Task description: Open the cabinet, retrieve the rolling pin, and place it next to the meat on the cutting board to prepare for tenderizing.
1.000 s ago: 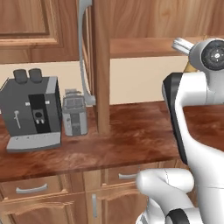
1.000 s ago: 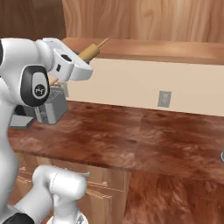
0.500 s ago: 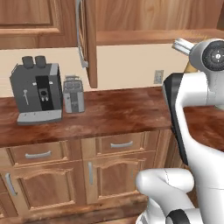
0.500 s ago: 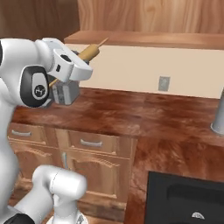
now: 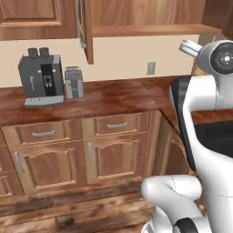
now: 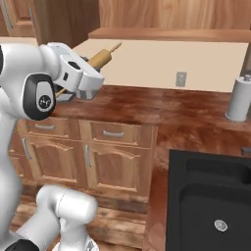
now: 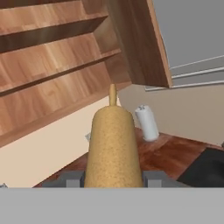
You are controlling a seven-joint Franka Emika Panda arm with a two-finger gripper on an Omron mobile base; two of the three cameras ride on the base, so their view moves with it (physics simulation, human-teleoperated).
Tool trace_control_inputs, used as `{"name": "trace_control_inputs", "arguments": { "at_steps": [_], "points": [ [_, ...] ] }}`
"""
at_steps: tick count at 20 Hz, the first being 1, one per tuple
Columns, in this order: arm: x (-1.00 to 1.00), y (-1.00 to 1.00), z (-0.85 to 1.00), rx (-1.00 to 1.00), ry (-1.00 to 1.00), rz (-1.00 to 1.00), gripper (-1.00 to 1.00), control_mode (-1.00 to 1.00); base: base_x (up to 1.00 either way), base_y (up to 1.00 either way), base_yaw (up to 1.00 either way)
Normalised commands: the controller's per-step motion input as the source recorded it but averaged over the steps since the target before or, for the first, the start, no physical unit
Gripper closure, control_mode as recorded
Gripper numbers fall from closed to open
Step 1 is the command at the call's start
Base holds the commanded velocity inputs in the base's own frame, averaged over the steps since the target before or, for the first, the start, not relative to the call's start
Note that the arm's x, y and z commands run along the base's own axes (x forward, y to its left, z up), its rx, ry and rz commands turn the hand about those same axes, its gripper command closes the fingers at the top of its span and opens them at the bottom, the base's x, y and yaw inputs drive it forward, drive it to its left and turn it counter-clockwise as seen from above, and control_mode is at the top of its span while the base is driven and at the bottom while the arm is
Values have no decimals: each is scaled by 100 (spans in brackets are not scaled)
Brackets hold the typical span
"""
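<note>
Rolling pin [image 7: 113,146]: light-tan wood w/ fine speckled grain, thick round barrel, narrow stub handle at far end pointing away from cam. In right base view pin [image 6: 100,58] sticks out up & fwd from the tool [image 6: 88,78], tilted, stub tip against pale wall, held in air above the table [image 6: 147,105].

Tool closed on the pin: dark fingertips [image 7: 72,179] press barrel from both sides in hand view.

Cabinet [image 5: 136,18] up on wall, door [image 5: 86,29] swung open edge-on w/ grey bar handle; hand view shows its wooden shelves [image 7: 52,57], bare.

On table in left base view: dark coffee machine [image 5: 41,77], grey toaster [image 5: 73,83] just beside it. White cylinder [image 6: 240,98] stands near black sink [image 6: 211,196]. Wall outlet [image 6: 181,78] on backsplash.
</note>
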Motion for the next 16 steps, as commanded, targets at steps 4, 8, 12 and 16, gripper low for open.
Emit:
{"name": "trace_control_inputs", "arguments": {
  "at_steps": [4, 8, 12, 16],
  "points": [
    [0, 0, 0, 0, 0, 0, 100, 100, -83, 46, -12],
    [0, 0, 0, 0, 0, 0, 100, 100, -73, 63, -14],
    [0, 0, 0, 0, 0, 0, 100, 100, -69, 67, -15],
    [0, 0, 0, 0, 0, 0, 100, 100, -70, 64, -15]
  ]
}}
